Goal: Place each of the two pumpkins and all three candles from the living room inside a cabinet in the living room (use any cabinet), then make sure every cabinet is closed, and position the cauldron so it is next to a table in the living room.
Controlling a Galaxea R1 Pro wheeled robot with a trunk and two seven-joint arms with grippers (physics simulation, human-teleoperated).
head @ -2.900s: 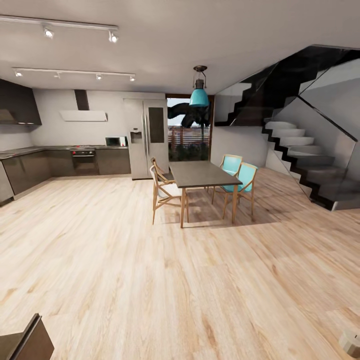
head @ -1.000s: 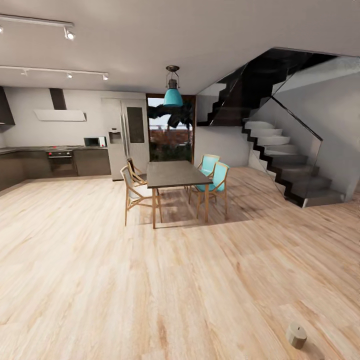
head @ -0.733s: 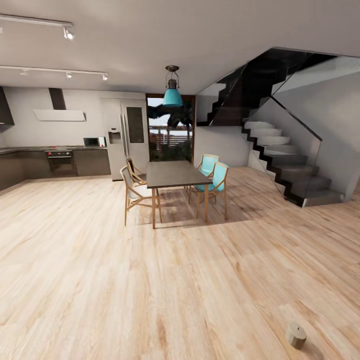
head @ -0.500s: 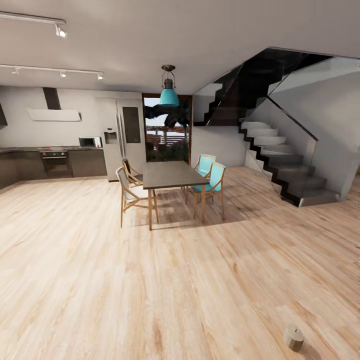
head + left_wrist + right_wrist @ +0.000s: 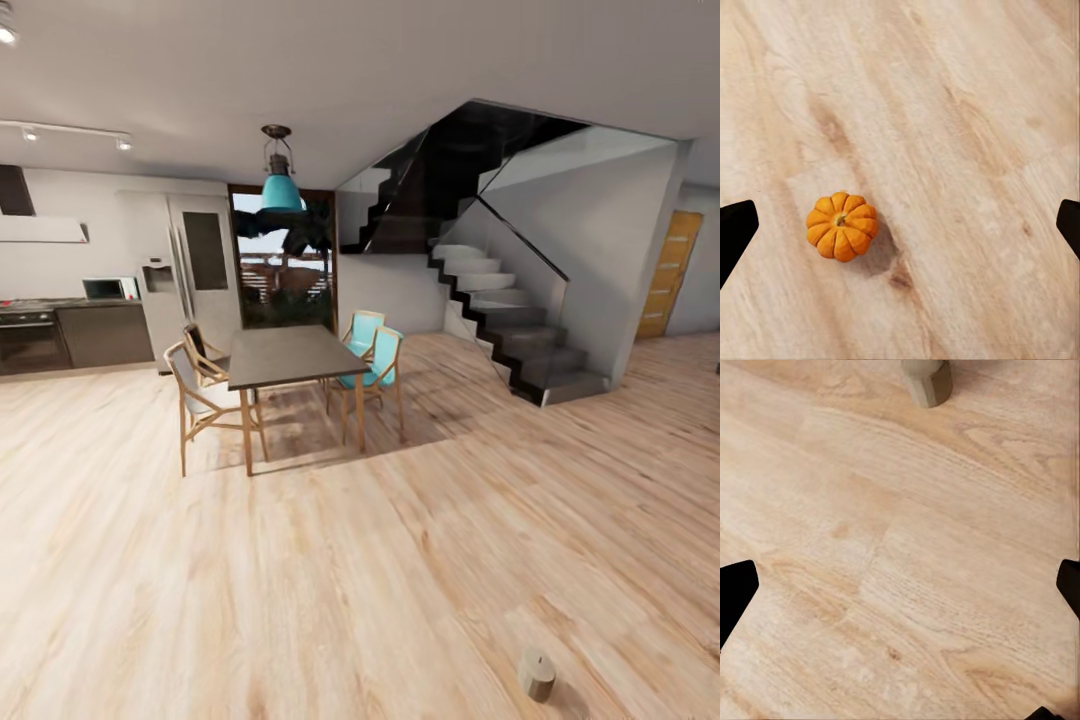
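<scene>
Wooden floor (image 5: 330,580) carries a candle (image 5: 537,673) at five o'clock and one pumpkin (image 5: 841,226), both grippers spread wide, nothing grasped, probably searching.

no readable text, label or number on anything

Open floor (image 5: 330,560) all round; a candle (image 5: 537,673), pumpkin, dining set and staircase interrupt it.
</scene>
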